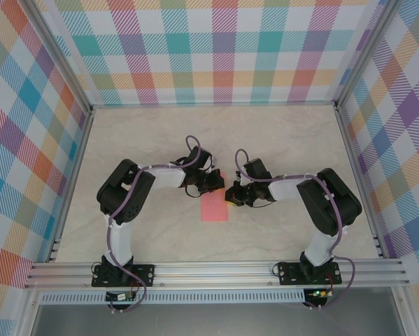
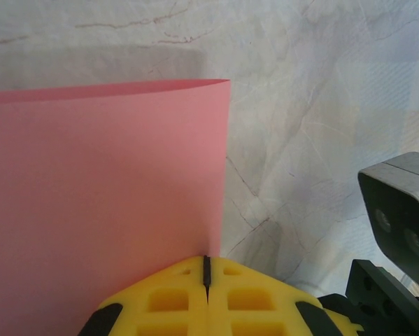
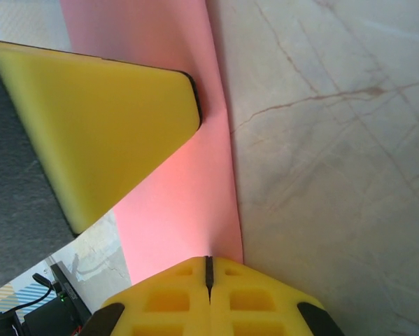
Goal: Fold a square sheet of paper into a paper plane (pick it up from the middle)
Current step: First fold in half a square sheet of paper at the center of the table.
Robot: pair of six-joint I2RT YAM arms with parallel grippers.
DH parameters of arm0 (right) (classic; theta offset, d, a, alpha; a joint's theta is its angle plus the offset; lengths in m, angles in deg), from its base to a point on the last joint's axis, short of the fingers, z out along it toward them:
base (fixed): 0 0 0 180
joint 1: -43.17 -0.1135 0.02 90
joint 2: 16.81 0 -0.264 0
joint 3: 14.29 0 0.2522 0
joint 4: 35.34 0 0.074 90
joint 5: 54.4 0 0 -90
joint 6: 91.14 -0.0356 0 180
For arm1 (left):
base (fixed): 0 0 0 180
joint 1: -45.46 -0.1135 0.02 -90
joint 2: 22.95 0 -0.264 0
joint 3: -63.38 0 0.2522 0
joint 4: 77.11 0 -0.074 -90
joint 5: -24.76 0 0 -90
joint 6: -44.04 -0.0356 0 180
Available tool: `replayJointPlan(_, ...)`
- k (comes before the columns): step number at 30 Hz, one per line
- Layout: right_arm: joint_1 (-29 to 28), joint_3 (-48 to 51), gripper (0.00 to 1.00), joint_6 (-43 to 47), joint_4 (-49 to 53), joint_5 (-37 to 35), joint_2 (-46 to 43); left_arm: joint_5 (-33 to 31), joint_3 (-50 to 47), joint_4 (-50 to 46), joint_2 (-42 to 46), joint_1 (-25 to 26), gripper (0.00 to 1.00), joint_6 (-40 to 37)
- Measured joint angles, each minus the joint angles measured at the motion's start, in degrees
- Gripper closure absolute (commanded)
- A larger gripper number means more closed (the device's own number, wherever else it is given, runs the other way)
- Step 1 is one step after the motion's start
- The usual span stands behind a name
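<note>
Top external: left hand (image 1: 212,183), right hand (image 1: 231,194) each clenched on paper sheet (image 1: 214,210) edge, sheet between them.

I see a pale, marble-veined tabletop (image 1: 160,140) spreading under and all around the left gripper (image 1: 215,183) and right gripper (image 1: 231,194), evenly lit with only soft shadows. Pastel plaid walls (image 1: 216,56) stand beyond them and out to either side. Behind the grippers, along the near edge, runs a silver aluminium rail (image 1: 216,269). Slanting frame posts (image 1: 58,56) rise at the far corners.
</note>
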Motion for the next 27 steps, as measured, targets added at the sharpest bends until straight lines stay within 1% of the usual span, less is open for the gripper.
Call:
replayJointPlan(4,0.0,-0.24,1.0,-0.02,0.02,0.2,0.5,0.57,-0.02,0.42,0.0,0.0,1.0,-0.15)
replayJointPlan(10,0.0,-0.96,1.0,-0.28,-0.02,0.44,1.2,2.47,-1.92,3.91,0.0,0.0,1.0,-0.13)
replayJointPlan(19,0.0,-1.31,1.0,-0.68,-0.9,0.9,1.84,3.21,-3.39,6.62,0.02,0.0,1.0,-0.11)
replayJointPlan(27,0.0,0.81,1.0,-0.94,-2.36,1.68,0.13,3.41,-4.13,7.74,0.02,0.0,1.0,-0.15)
